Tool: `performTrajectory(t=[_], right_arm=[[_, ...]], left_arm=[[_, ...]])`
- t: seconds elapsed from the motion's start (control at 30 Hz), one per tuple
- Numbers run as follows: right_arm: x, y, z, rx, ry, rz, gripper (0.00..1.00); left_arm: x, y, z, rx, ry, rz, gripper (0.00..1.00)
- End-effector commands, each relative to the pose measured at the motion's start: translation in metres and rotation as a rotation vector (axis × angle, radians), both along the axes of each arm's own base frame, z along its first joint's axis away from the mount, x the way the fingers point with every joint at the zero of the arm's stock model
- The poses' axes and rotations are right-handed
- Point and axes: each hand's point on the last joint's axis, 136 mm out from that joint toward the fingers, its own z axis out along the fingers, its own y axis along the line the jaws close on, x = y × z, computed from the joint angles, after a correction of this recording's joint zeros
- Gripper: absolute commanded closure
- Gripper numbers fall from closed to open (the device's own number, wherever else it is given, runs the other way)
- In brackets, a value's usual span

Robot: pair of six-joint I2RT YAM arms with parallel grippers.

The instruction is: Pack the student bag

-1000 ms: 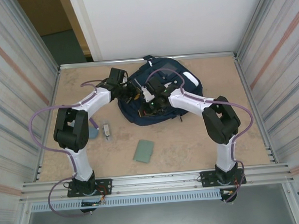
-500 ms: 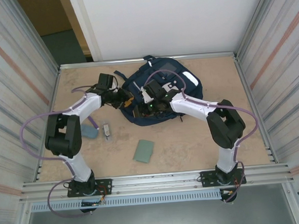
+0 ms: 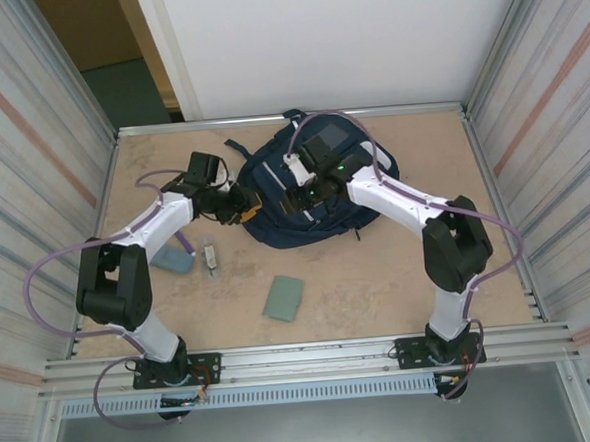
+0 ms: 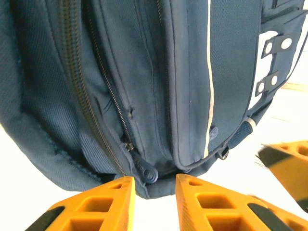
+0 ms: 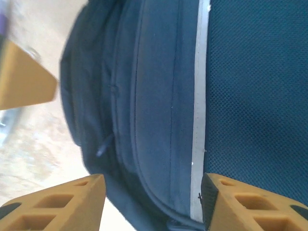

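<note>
Student bag (image 3: 320,224) lies on the table (image 3: 399,275) at far centre, close to the back edge. Left gripper (image 3: 245,208) sits at the bag's left edge; right gripper (image 3: 296,198) is over the bag's middle. Nearer the arm bases: flat square piece (image 3: 283,298) at centre, small item (image 3: 210,258) to its left and farther back, flat pad (image 3: 174,258) farther left, beside the left arm.

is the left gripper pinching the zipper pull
No, the left gripper is open, the zipper pull lying free just past its fingertips.

It was a robot test cell; ribbed panel walls (image 3: 31,167) and an aluminium rail (image 3: 303,353) enclosed the worktop (image 3: 379,276).
</note>
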Motion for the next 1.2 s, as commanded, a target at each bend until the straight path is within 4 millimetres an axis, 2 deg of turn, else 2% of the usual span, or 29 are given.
performTrajectory(t=[0.0,0.23,0.3,0.37,0.43,0.6,0.67,0.73,0.87,1.03,1.17], right_arm=[[-0.013,0.010,-0.027,-0.167,-0.043,0.116,0.43],[0.005,-0.003,-0.065,-0.332,-0.090,0.017,0.45],[0.010,-0.005,-0.074,-0.360,-0.119,0.014,0.50],[0.016,-0.012,-0.072,-0.406,-0.162,-0.018,0.58],[0.018,-0.013,-0.062,-0.406,-0.209,-0.024,0.69],[0.013,-0.002,-0.025,-0.285,-0.280,0.022,0.94],[0.012,-0.003,-0.008,-0.249,-0.305,0.028,1.00],[0.009,-0.002,0.008,-0.195,-0.313,0.043,1.00],[0.011,-0.010,0.037,-0.096,-0.285,0.037,1.00],[0.017,-0.026,0.055,-0.021,-0.262,0.003,1.00],[0.017,-0.030,0.067,0.037,-0.235,-0.014,1.00]], left_arm=[[-0.013,0.002,0.016,-0.003,-0.044,-0.039,0.72],[-0.016,0.006,0.019,0.000,-0.071,-0.027,0.72],[-0.017,0.004,0.022,-0.011,-0.075,-0.033,0.72],[-0.017,0.003,0.025,-0.018,-0.091,-0.036,0.72],[-0.015,0.004,0.027,-0.017,-0.119,-0.032,0.72],[-0.010,0.002,0.033,-0.019,-0.165,-0.028,0.72],[-0.007,0.001,0.033,0.006,-0.192,-0.028,0.71],[-0.004,-0.006,0.037,0.023,-0.236,-0.053,0.70],[0.002,-0.042,0.061,-0.100,-0.320,-0.108,0.67],[0.009,-0.050,0.049,-0.068,-0.300,-0.108,0.68],[-0.004,-0.068,0.046,0.040,-0.374,-0.216,0.67]])
